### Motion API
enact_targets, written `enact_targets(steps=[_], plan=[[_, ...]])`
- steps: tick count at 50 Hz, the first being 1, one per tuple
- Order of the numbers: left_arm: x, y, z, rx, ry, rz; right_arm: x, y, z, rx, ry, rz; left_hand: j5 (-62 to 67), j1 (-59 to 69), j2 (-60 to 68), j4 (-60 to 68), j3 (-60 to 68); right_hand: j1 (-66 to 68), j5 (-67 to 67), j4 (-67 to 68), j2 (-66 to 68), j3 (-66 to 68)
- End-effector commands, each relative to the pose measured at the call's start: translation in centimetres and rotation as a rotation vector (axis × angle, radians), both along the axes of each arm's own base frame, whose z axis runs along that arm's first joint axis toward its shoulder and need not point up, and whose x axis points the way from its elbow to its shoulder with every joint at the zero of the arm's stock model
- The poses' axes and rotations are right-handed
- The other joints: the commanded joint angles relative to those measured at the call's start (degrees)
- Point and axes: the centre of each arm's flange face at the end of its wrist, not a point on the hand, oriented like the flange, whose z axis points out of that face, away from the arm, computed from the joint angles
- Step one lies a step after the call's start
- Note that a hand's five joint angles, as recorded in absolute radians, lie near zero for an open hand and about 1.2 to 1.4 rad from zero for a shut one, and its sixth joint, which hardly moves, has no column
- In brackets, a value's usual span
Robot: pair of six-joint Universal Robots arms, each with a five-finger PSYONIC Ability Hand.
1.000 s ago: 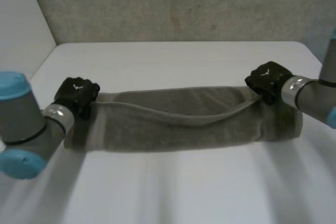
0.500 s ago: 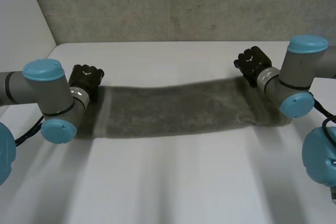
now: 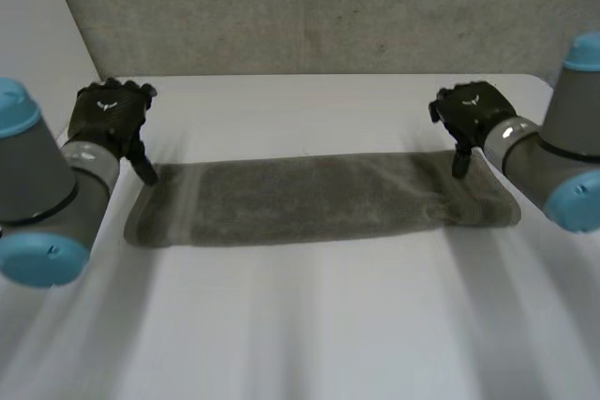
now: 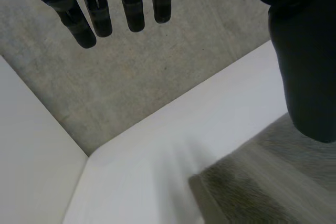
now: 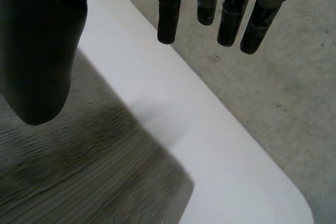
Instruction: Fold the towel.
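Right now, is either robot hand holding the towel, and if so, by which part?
Nothing is held: the left robot hand and right robot hand are open near the towel's far corners.

Towel (image 3: 319, 196): one corner in each wrist view, the rest cut off at the edge; number of folded layers cannot be told.

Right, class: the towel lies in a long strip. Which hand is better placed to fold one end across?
Right, though narrowly. The right hand hangs open with its thumb over the towel near its end; the left hand, also open, sits at the very corner, mostly over the table.
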Motion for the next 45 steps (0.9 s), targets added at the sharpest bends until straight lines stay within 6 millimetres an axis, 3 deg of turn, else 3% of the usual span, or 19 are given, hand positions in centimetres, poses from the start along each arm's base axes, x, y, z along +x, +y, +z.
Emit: enact_targets(steps=[1, 5, 11, 16, 22, 24, 25, 26, 27, 28, 35, 37, 38, 40, 41, 43, 44, 45], plan=[[1.0, 3.0, -2.1, 0.02, 0.047, -0.019, -2.4, 3.2, -2.3, 0.081, 0.023, -0.043, -11.82, -4.2, -3.68, -4.03, -3.54, -3.19, -3.47, -4.35, -4.11, -3.58], [1.0, 3.9, -3.4, 0.028, 0.05, -0.043, -3.4, 3.5, -4.2, 0.117, 0.028, -0.063, -11.81, -4.19, -3.68, -4.02, -3.53, -3.19, -3.47, -4.35, -4.11, -3.58], [1.0, 4.0, -3.8, 0.012, 0.056, -0.047, -4.3, 2.7, -5.3, 0.091, 0.03, -0.088, -11.98, -4.36, -3.84, -4.19, -3.7, 1.6, 1.33, 0.45, 0.68, 1.22], [0.8, 3.9, -3.8, -0.015, 0.061, -0.051, -4.8, 1.6, -7.7, 0.115, 0.04, -0.105, -11.81, -4.19, -3.68, -4.02, -3.53, 13.34, 13.07, 12.19, 12.43, 12.96], [1.0, 3.8, -3.8, -0.016, 0.063, -0.044, -5.7, 0.8, -8.2, 0.118, 0.052, -0.129, -11.81, -4.19, -3.68, -4.02, -3.53, 21.95, 21.68, 20.8, 21.04, 21.57], [1.1, 3.7, -3.8, -0.016, 0.063, -0.043, -6.2, 0.3, -9.2, 0.13, 0.074, -0.142, -11.81, -4.19, -3.68, -4.02, -3.53, 42.53, 42.26, 41.38, 41.61, 42.15], [1.1, 3.7, -3.8, -0.016, 0.063, -0.043, -6.2, 0.3, -9.2, 0.13, 0.074, -0.142, -11.81, -4.19, -3.68, -4.02, -3.53, 42.64, 42.37, 41.49, 41.73, 42.26], [1.1, 3.7, -3.8, -0.015, 0.062, -0.043, -6.5, -0.1, -9.4, 0.131, 0.082, -0.152, -11.81, -4.19, -3.68, -4.02, -3.53, 56.8, 56.53, 55.65, 55.88, 56.41], [1.1, 3.7, -3.8, -0.015, 0.062, -0.043, -6.5, -0.1, -9.4, 0.131, 0.082, -0.152, -11.81, -4.19, -3.68, -4.02, -3.53, 56.94, 56.67, 55.79, 56.03, 56.56], [1.1, 3.7, -3.8, -0.015, 0.062, -0.043, -7.0, -0.5, -9.3, 0.124, 0.087, -0.173, -11.81, -4.19, -3.68, -4.02, -3.53, 66.71, 66.44, 65.55, 65.79, 66.32], [1.1, 3.9, -3.9, -0.01, 0.061, -0.044, -11.3, -2.5, -8.2, 0.093, 0.154, -0.33, -11.98, -4.36, -3.84, -4.19, -3.7, 66.81, 66.53, 65.65, 65.89, 66.42], [1.1, 3.9, -3.8, -0.013, 0.062, -0.044, -14.4, -3.9, -6.1, 0.026, 0.229, -0.426, -11.98, -4.36, -3.84, -4.19, -3.7, 66.81, 66.53, 65.65, 65.89, 66.42], [1.1, 3.9, -3.8, -0.013, 0.062, -0.044, -14.5, -3.9, -6.1, 0.026, 0.23, -0.426, -11.98, -4.36, -3.84, -4.19, -3.7, 66.81, 66.53, 65.65, 65.89, 66.42], [1.1, 3.9, -3.8, -0.013, 0.062, -0.044, -16.6, -5.0, -3.7, -0.053, 0.308, -0.48, -11.98, -4.36, -3.84, -4.19, -3.7, 66.81, 66.53, 65.65, 65.89, 66.42], [1.1, 3.9, -3.8, -0.013, 0.062, -0.044, -16.6, -5.0, -3.6, -0.054, 0.308, -0.48, -11.98, -4.36, -3.84, -4.19, -3.7, 66.81, 66.53, 65.65, 65.89, 66.42], [1.1, 3.9, -3.8, -0.013, 0.062, -0.043, -15.8, -5.2, -0.9, -0.138, 0.319, -0.465, -11.98, -4.36, -3.84, -4.19, -3.7, 66.81, 66.53, 65.65, 65.89, 66.42], [1.1, 3.9, -3.8, -0.013, 0.062, -0.044, -15.8, -5.2, -0.9, -0.138, 0.319, -0.464, -11.98, -4.36, -3.84, -4.19, -3.7, 66.81, 66.53, 65.65, 65.89, 66.42], [1.1, 3.9, -3.8, -0.015, 0.062, -0.043, -14.1, -5.0, 0.4, -0.178, 0.298, -0.432, -11.98, -4.36, -3.84, -4.19, -3.7, 66.81, 66.53, 65.65, 65.89, 66.42]])
